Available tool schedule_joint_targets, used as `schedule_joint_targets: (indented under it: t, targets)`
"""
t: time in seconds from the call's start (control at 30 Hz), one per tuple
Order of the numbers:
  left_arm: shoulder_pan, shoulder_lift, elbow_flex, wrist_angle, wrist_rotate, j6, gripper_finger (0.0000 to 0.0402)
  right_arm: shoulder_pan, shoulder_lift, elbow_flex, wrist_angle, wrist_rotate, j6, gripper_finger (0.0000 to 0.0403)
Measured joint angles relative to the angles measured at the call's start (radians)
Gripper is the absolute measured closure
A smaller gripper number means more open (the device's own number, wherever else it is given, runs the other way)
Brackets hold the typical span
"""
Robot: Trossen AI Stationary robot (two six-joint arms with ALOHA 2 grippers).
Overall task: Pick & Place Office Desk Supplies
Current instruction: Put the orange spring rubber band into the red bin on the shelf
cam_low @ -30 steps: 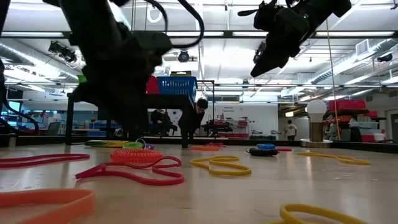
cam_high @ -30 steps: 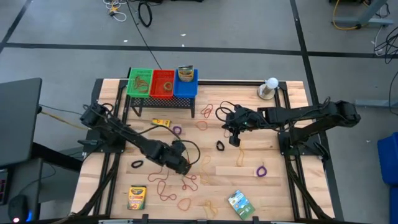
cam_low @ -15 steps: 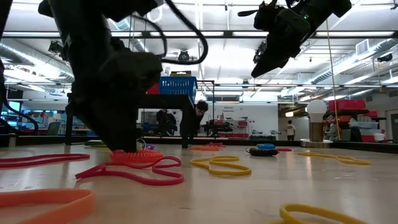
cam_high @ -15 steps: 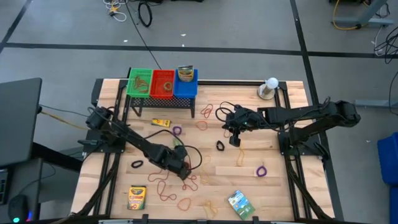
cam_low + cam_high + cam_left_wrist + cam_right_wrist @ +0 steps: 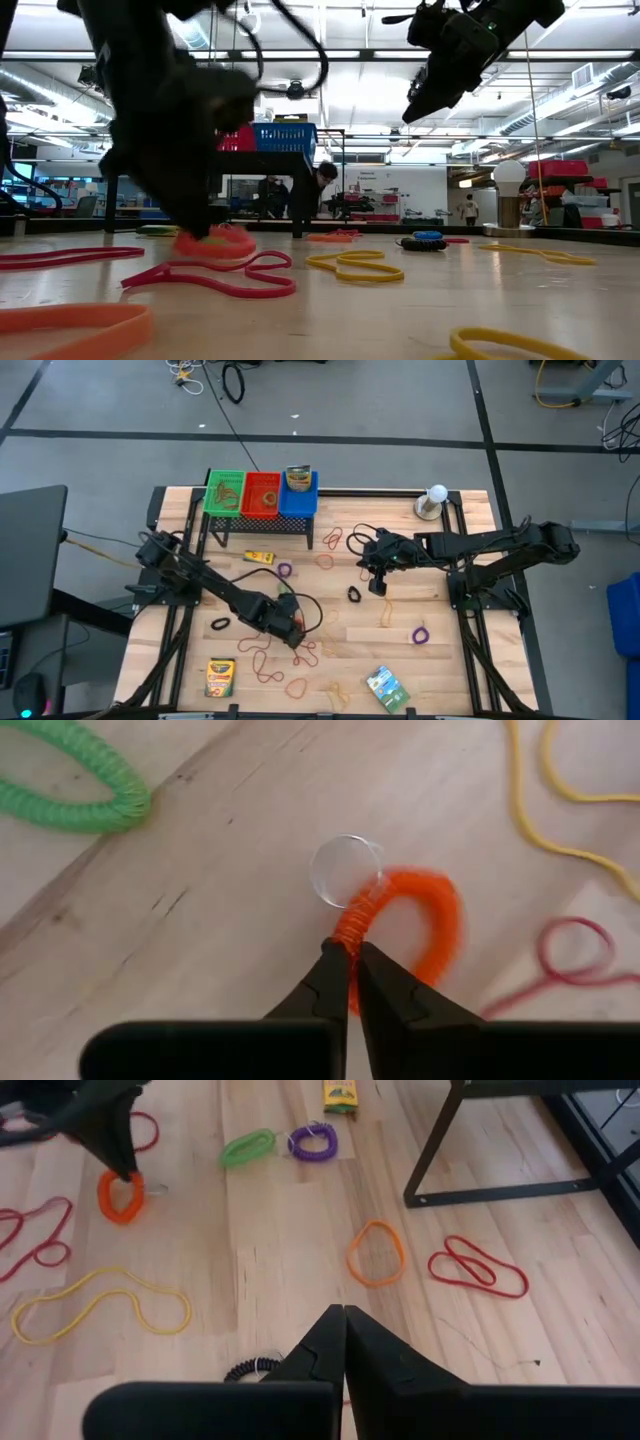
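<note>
Ribbed orange coil loop (image 5: 420, 915) in left gripper (image 5: 350, 965)

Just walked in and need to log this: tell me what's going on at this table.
The left pincer has shut on an orange coiled band with a clear ring and holds it just off the wooden table, in the front-left middle among loose rubber bands. The right pincer is shut and empty, hovering above the table's middle. Three small bins, green, red and blue, sit on a black rack at the back edge.
</note>
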Motion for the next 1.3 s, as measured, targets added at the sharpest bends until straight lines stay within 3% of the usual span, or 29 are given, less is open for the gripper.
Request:
schedule_joint_targets:
  t: [0.17,0.43,0.63,0.77,0.97,1.13,1.3]
  targets:
    - [-0.007,-0.117,0.000,-0.031,-0.040,-0.003,0.0392,0.000,0.000,0.000,0.011,0.000,0.000,0.0394]
    - [0.032,-0.434,0.001,-0.158,-0.173,-0.042,0.0393,0.000,0.000,0.000,0.020,0.001,0.002,0.0394]
    - [0.146,-0.620,0.032,-0.224,-0.365,0.016,0.0393,0.000,0.000,0.000,0.031,0.001,0.003,0.0394]
    - [0.273,-0.673,0.100,-0.274,-0.406,0.150,0.0393,0.000,0.001,0.000,0.042,0.008,0.004,0.0394]
    - [0.573,-0.691,0.190,-0.418,-0.332,0.325,0.0393,-0.007,0.001,0.000,0.084,0.050,0.102,0.0394]
    - [0.862,-0.670,0.198,-0.407,-0.110,0.585,0.0393,-0.007,0.001,0.000,0.102,0.109,0.150,0.0394]
    - [1.048,-0.602,0.198,-0.378,0.056,0.821,0.0392,-0.007,0.001,0.000,0.102,0.149,0.205,0.0394]
